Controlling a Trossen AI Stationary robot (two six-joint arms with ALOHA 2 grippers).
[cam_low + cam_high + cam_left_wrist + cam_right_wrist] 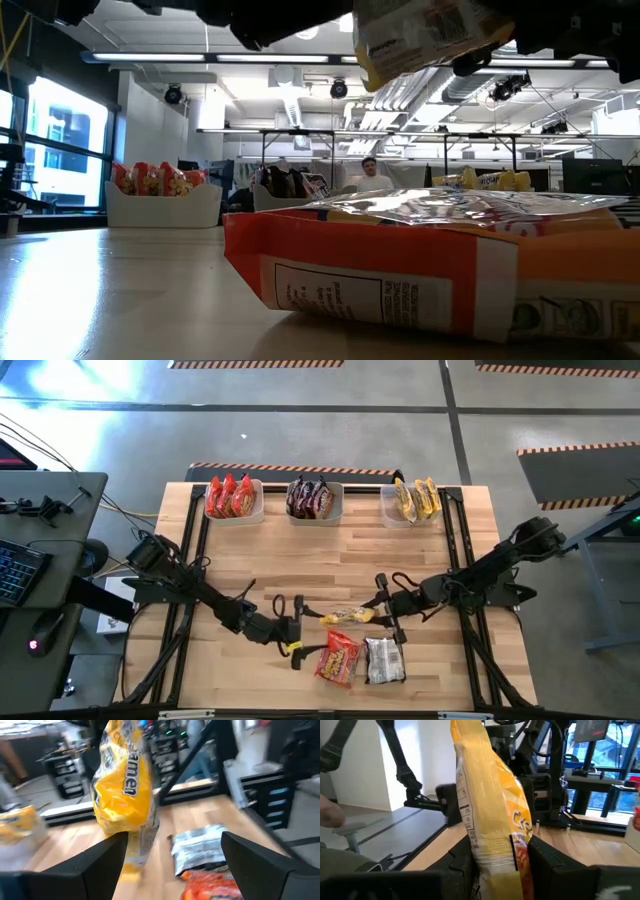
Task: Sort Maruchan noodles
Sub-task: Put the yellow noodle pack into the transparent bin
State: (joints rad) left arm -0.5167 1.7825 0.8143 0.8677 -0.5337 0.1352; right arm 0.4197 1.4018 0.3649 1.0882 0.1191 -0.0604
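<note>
Clamping a yellow plastic ramen packet [347,616] at lower centre of the frame, the right gripper [381,613] holds it aloft. Just left, the left gripper [296,630] gapes wide, empty.

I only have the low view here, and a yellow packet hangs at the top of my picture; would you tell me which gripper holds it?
Observer: The right gripper is shut on the yellow packet, above the table's middle.
Operator: Thank you. Is the left gripper touching it?
Observer: No, the left gripper is open, just short of the packet.
Operator: What else lies loose on the table?
Observer: A red-orange packet and a silver packet, side by side near the front edge.
</note>
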